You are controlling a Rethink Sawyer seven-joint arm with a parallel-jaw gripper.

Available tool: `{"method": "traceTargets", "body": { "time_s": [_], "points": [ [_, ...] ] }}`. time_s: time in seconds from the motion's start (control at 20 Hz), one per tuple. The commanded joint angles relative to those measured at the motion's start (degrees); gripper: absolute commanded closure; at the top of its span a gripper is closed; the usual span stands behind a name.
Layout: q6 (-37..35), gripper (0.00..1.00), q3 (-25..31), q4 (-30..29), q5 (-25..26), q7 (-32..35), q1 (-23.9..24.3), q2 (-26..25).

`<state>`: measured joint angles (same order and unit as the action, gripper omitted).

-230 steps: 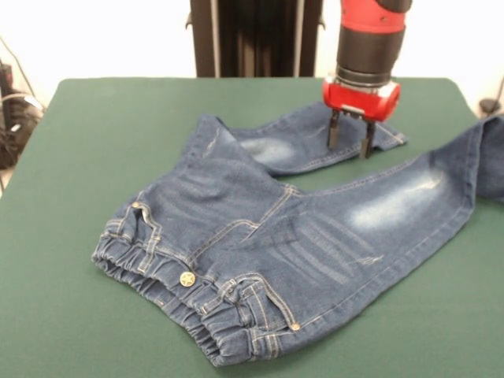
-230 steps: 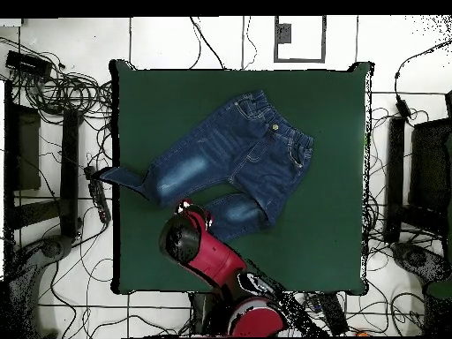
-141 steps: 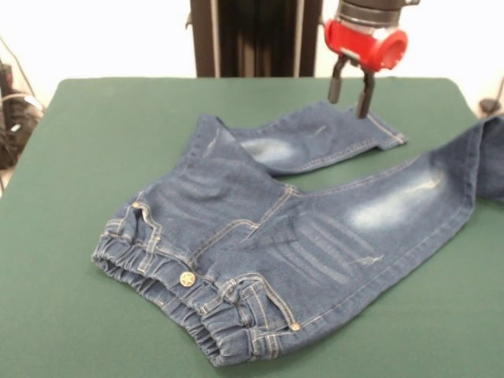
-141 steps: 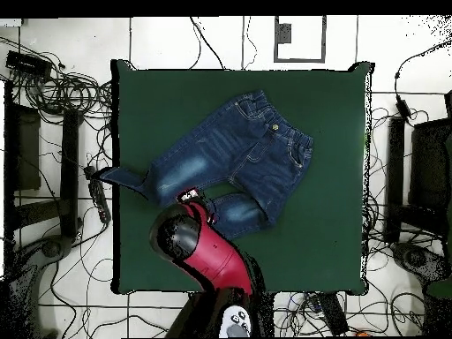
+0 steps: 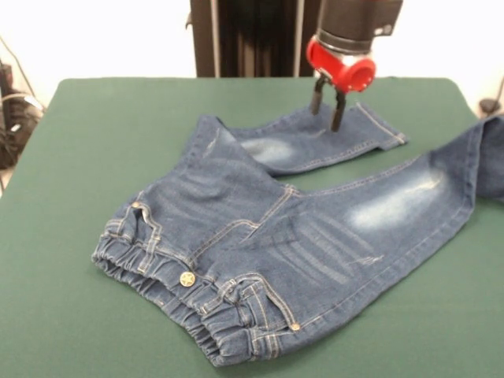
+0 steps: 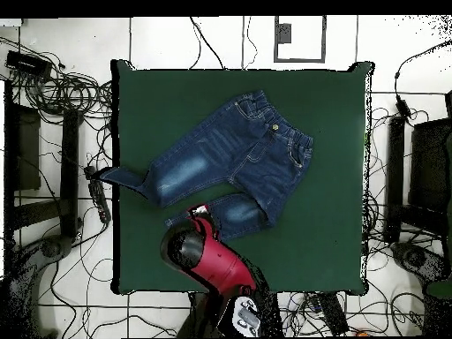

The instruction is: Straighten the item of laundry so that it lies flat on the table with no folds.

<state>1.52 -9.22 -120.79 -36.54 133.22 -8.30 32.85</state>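
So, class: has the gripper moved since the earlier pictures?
Yes. In the front view the gripper has shifted left and toward the table's far edge, and now stands over the jeans' shorter leg near its cuff.

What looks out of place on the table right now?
One leg of the jeans hangs over the edge of the table at the front view's right; the other is bent across under the gripper. The waistband is bunched.
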Motion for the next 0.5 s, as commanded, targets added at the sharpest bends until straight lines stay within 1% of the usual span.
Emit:
{"method": "traceTargets", "body": {
  "time_s": [0.05,0.5],
  "points": [
    [3.44,0.00,3.86,0.78,-5.85,17.56,-2.08,-2.24],
    [4.30,0.00,3.94,2.59,-9.50,20.49,-5.44,-4.41]
  ]
}}
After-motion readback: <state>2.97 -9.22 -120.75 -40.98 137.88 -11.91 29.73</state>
